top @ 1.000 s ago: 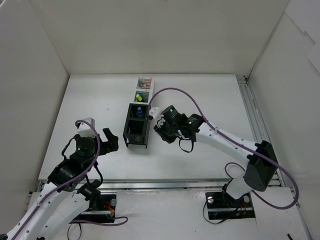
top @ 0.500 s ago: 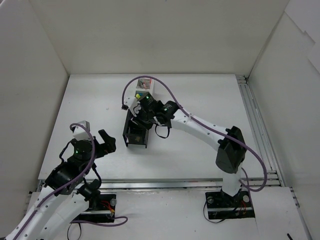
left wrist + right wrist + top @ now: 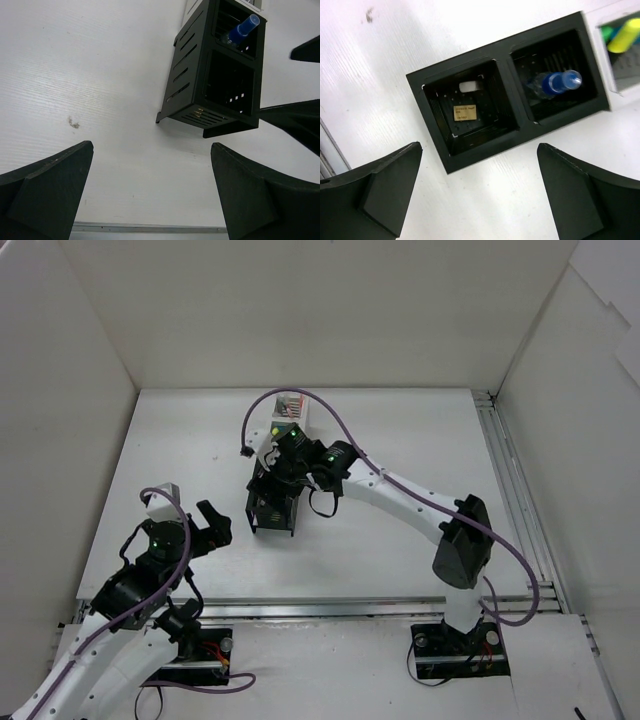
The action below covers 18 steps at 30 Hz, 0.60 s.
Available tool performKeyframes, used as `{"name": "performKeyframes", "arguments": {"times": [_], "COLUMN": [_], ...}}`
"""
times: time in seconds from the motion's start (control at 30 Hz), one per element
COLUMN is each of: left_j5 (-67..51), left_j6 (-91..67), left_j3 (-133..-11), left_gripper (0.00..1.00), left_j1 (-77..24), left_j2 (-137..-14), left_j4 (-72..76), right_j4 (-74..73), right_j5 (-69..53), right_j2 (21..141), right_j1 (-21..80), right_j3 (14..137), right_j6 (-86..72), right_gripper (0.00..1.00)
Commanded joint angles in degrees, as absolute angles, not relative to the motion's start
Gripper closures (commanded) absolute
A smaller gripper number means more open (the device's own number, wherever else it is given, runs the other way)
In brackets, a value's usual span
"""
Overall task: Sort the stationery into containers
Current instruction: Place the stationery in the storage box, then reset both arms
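The containers (image 3: 272, 508) run in a narrow row up the table's middle, two black boxes (image 3: 510, 65) near and two white ones (image 3: 290, 410) beyond. My right gripper (image 3: 270, 475) (image 3: 479, 150) hangs open just above the nearest black box, nothing between its fingers. A beige eraser block (image 3: 465, 113) lies on that box's floor with a small pale block (image 3: 469, 86) beside it. A small blue-topped bottle (image 3: 555, 82) (image 3: 242, 29) leans in the second black box. Yellow-capped (image 3: 625, 36) and green-capped (image 3: 606, 32) highlighters sit in a white box. My left gripper (image 3: 212, 523) (image 3: 152, 145) is open over bare table, left of the row.
White walls enclose the table on three sides. A metal rail (image 3: 510, 490) runs along the right edge. The right arm's purple cable (image 3: 330, 430) loops over the white boxes. A small dark mark (image 3: 74, 122) is on the tabletop.
The right arm has swung left from beside the black boxes to above them, and its jaws now stand open. The left arm has shifted slightly left.
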<state>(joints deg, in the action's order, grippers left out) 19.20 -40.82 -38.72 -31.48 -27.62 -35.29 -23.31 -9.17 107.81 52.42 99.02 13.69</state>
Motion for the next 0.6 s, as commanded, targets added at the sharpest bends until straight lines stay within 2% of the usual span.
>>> {"name": "performKeyframes", "arguments": {"times": [0.0,0.13,0.23,0.27,0.43,0.57], "left_j5": [21.26,22.94,23.55,23.55,26.72,26.54], "left_j6": [-41.31,-40.61,-40.78,-40.87,-40.61,-39.38], "left_j3": [-40.43,-41.92,-41.49,-41.14,-41.4,-41.75], "left_gripper": [0.01,0.0,0.01,0.01,0.01,0.0], "left_j1": [-31.2,-31.2,-31.2,-31.2,-29.97,-29.27], "left_j2": [-29.44,-30.06,-29.53,-29.27,-28.92,-28.56], "left_j4": [-32.87,-33.49,-33.05,-32.96,-33.75,-32.26], "right_j4": [-19.96,-13.81,-6.79,-4.07,-4.12,-8.34], "right_j5": [-3.28,9.65,11.23,13.08,27.22,33.48], "right_j2": [97.49,88.44,77.11,70.29,47.24,25.38], "right_j1": [52.73,51.6,46.51,43.97,40.08,39.64], "right_j3": [97.48,86.51,72.73,65.38,44.88,35.26], "right_j6": [8.99,0.99,-7.54,-10.6,-15.38,-22.31], "right_gripper": [0.02,0.02,0.02,0.02,0.02,0.02]}}
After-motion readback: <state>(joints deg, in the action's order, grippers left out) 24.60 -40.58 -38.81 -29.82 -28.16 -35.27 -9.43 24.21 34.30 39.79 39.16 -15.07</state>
